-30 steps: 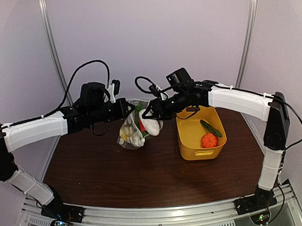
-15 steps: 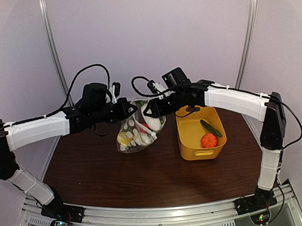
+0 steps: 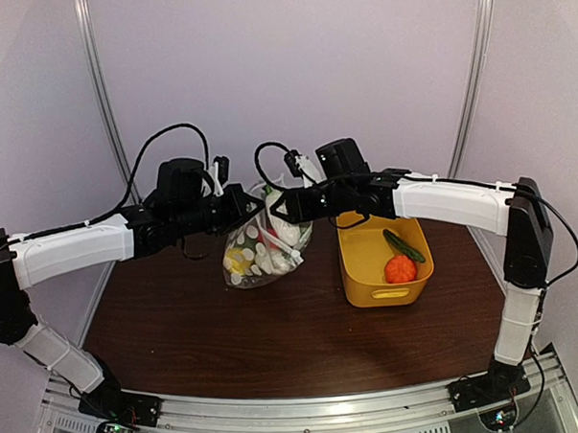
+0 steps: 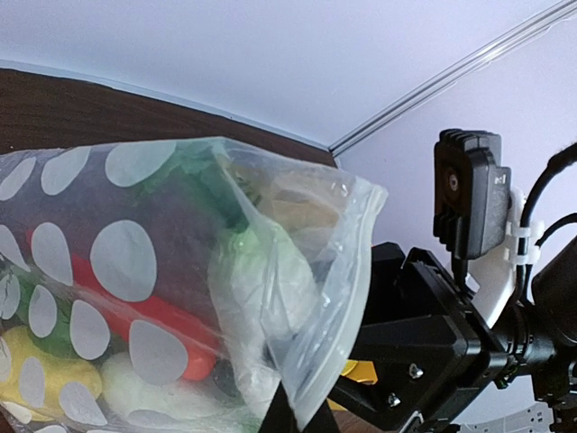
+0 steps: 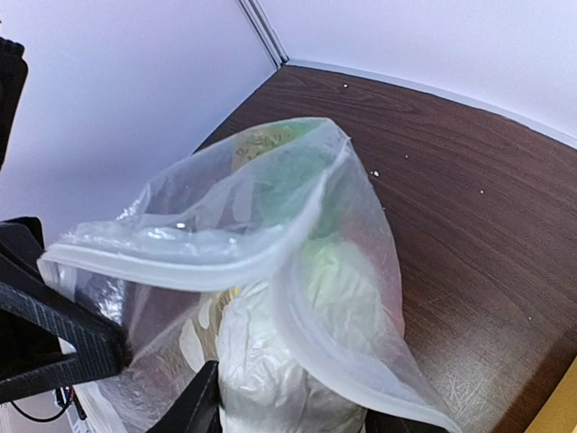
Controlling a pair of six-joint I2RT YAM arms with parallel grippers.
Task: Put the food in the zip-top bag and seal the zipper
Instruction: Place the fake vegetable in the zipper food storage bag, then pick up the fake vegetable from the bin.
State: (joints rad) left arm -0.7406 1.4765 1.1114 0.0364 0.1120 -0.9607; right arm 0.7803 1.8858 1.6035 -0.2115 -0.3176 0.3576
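Note:
The zip-top bag (image 3: 255, 258), clear with white dots, hangs above the table between my two grippers. It holds red (image 4: 162, 320), yellow (image 4: 36, 370) and leafy green (image 4: 261, 271) food. My left gripper (image 3: 242, 205) is shut on the bag's left mouth edge (image 4: 338, 298), pinched at the fingertips (image 4: 297, 417). My right gripper (image 3: 283, 208) is shut on the white radish (image 5: 270, 379), which sits inside the open mouth. The zipper (image 5: 180, 266) is a pale strip curving open around the mouth. The bag (image 5: 270, 180) fills the right wrist view.
The yellow basket (image 3: 364, 292) stands on the table right of the bag, with a green cucumber (image 3: 403, 245) and an orange piece (image 3: 400, 268) inside. The right arm's black gripper body (image 4: 424, 343) is close beside the bag's mouth. Pale walls enclose the table.
My right gripper has shifted the white radish in the bag's open mouth. The bag has lifted slightly and stayed about as wide between the two grippers.

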